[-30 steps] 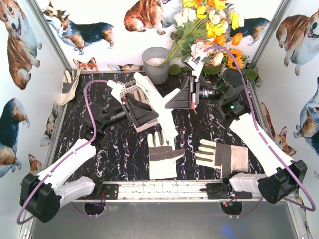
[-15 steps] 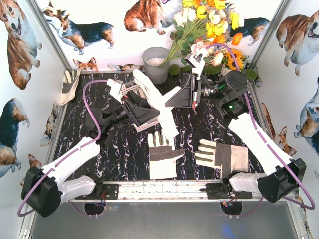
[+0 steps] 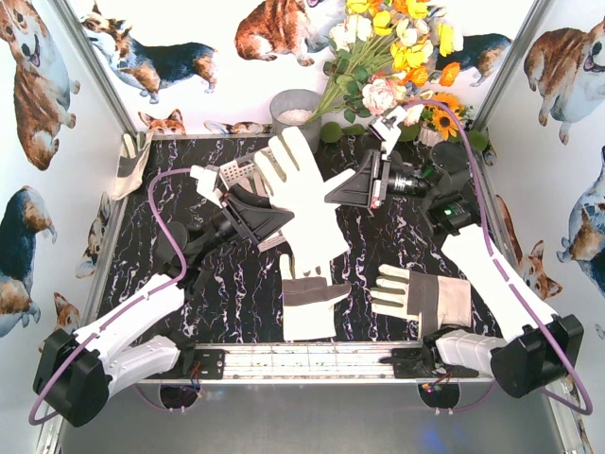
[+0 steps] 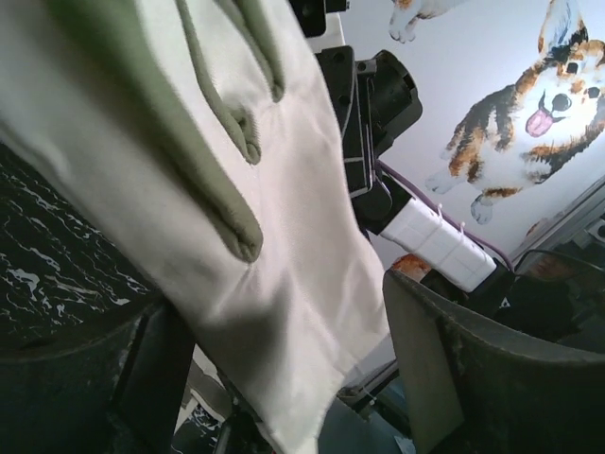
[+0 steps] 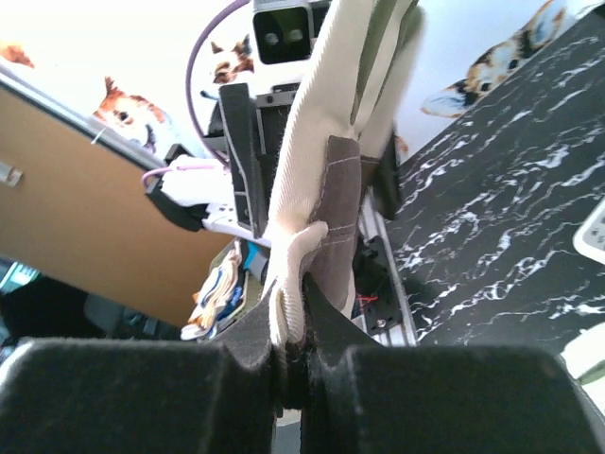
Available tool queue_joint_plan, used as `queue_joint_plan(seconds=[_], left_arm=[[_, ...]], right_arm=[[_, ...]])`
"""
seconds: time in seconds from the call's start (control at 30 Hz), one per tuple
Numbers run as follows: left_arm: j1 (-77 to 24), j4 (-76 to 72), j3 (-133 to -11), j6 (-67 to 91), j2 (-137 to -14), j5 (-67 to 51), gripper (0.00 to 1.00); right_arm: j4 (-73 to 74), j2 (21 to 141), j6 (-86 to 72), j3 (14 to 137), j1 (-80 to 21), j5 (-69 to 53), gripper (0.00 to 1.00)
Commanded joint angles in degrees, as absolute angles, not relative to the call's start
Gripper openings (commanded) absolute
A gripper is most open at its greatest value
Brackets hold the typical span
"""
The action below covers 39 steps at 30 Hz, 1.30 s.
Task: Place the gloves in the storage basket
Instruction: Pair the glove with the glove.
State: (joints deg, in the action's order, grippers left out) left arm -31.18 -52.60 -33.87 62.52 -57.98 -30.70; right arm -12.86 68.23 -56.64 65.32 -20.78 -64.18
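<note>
One cream-white glove [image 3: 302, 203] hangs in the air over the middle of the table, its palm side spread flat. My right gripper [image 3: 352, 184] is shut on its edge; the right wrist view shows the fabric pinched between the pads at the gripper [image 5: 298, 350], with the glove [image 5: 321, 189] hanging beyond. My left gripper [image 3: 267, 219] is open, and the glove [image 4: 217, 161] hangs between the wide-spread fingers of the gripper [image 4: 284, 369]. Two more gloves lie flat near the front, one [image 3: 307, 298] in the middle and one [image 3: 421, 295] to its right. The white basket [image 3: 233, 172] shows only partly behind my left gripper.
A grey metal bucket [image 3: 295, 109] stands at the back centre, with a bunch of artificial flowers [image 3: 397, 47] to its right. Corgi-printed walls close in the left, back and right sides. A metal rail [image 3: 302, 359] runs along the front edge.
The held glove has risen and turned from edge-on to spread flat. My right gripper has shifted slightly right. My left gripper has shifted slightly left.
</note>
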Motion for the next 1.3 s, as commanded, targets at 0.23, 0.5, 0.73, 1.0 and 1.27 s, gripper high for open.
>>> queue_joint_plan(seconds=[0.23,0.5,0.73,1.0,1.27], left_arm=[[-31.7,-50.1,-33.8,61.3,-57.5,-26.9,0.3],[-31.7,-34.9,-32.9,58.2,-57.4,-20.8,0.0],[-32.5,-13.5,-34.1,49.0,-56.9,-13.6,0.0],[-37.8,-4.3,-34.7,46.9,-59.5,-4.3,0.0],[-47.7,0.6,-33.1,51.6,-61.8,7.3,0.0]], right_arm=[[-0.8,61.3,-46.0,61.5,-19.2,-57.9,0.0],[9.1,58.5,-40.2,57.2,-19.2,-49.0,0.0],[18.8,58.2,-38.8,48.3,-21.2,-35.0,0.0],[25.0,58.7,-41.1,43.8,-28.2,-19.5,0.0],[33.7,60.2,-43.2,40.8,-30.7,-18.1,0.0]])
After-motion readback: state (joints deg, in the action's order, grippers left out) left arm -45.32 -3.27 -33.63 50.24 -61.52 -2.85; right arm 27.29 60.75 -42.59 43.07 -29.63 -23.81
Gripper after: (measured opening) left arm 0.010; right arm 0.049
